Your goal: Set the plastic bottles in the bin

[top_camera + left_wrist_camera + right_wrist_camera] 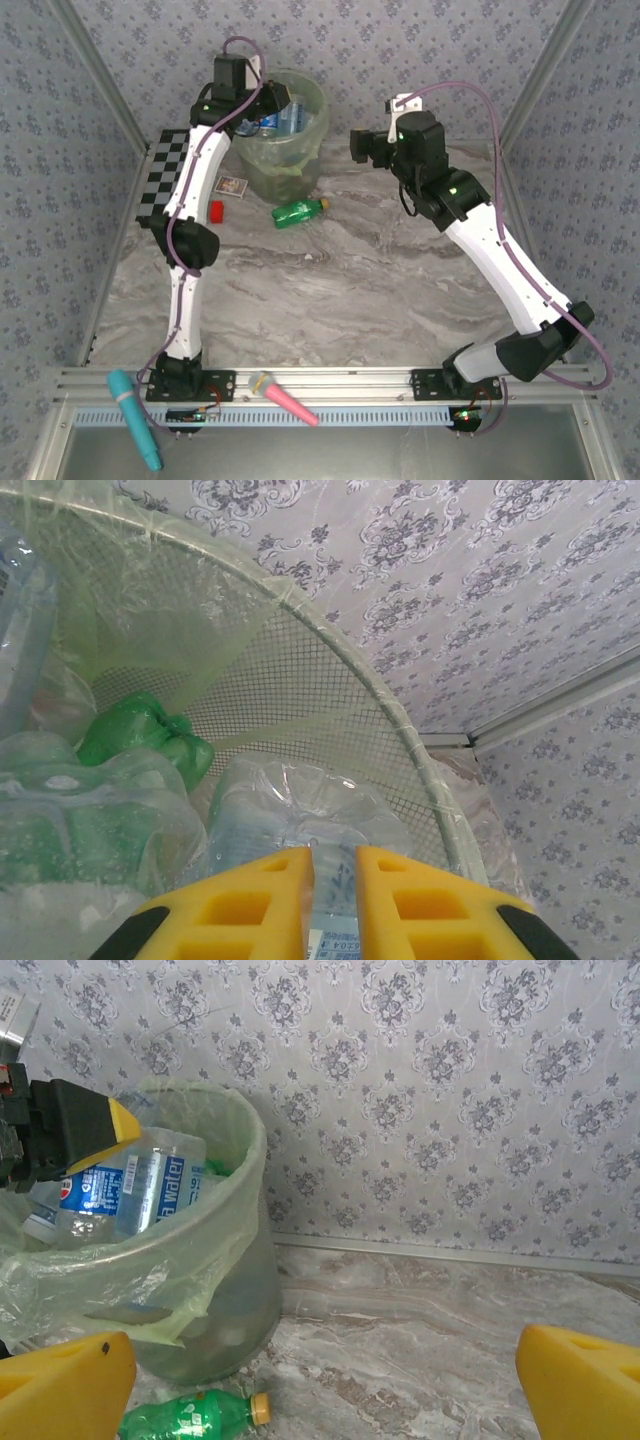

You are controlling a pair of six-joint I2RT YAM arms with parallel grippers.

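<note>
Left claw (333, 870) holds nothing over the bin (238, 1250); right claw (320, 1380), wide, hangs nearer the green bottle (297, 211) lying left-right.

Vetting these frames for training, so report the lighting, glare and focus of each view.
Top external: even soft light, faint shadows, sharp throughout. Left wrist: highlights glint on the clear bottle. Right wrist: its own fingers look soft at the corners; the bin is sharp.
</note>
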